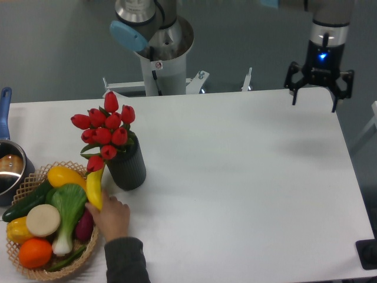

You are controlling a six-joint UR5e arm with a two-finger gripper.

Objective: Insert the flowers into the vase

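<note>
Camera view shows the flowers [106, 132] standing upright in the vase [127, 165], which sits on the left part of the white tabletop [247, 177], just beside a woven basket [94, 236] of vegetables. A person's hand [111, 215] reaches in from the bottom edge, holding a yellow vegetable [94, 187] at the basket's rim beside the vase. Well apart, over the far right edge, the gripper [318, 94] hangs with its fingers [294, 88] spread and holding nothing.
</note>
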